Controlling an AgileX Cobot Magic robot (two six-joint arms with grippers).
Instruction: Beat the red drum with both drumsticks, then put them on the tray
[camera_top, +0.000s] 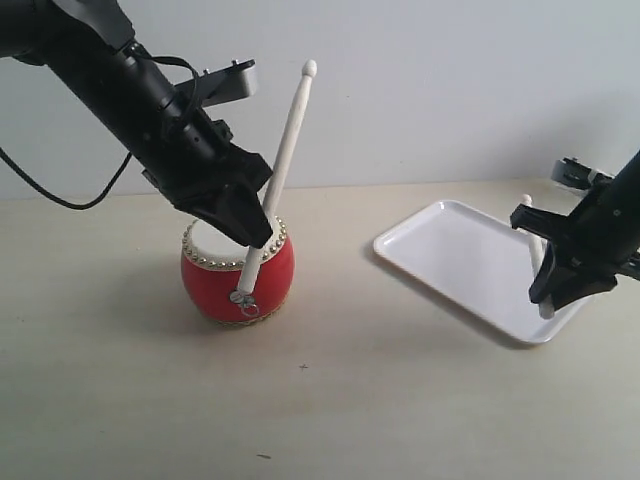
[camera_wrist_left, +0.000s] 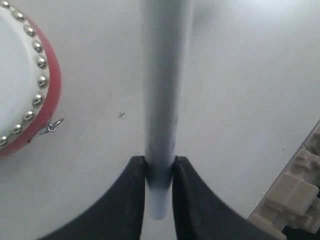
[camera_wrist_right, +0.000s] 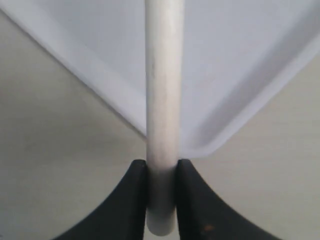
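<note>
From my remote station, exterior view: the left gripper (camera_top: 250, 225), matte black, pinches the left drumstick (camera_top: 288, 140), a slim cream wooden rod tilted so its rounded tip points toward 1 o'clock, while its butt end crosses in front of the red drum (camera_top: 210, 285). The drum, a glossy barrel with a cream skin and a rim of gold studs (camera_top: 215, 262), stands on the pale matte table (camera_top: 330, 400) left of centre. At 3 o'clock from it lies the tray (camera_top: 460, 255), smooth white plastic with rounded corners and a low rim. The right gripper (camera_top: 560, 285) grips the right drumstick (camera_top: 535, 245) nearly upright over the tray's 4 o'clock corner; I cannot tell whether it touches. Left wrist view: two curved black fingers (camera_wrist_left: 132, 200) close narrowly on the smooth stick near its butt, with the drum's studded edge and small metal ring (camera_wrist_left: 50, 127) off to one side, apart from the stick. Right wrist view: black fingers (camera_wrist_right: 192, 200) clamp the faintly grained stick, which crosses the tray's rounded corner (camera_wrist_right: 250, 60).
</note>
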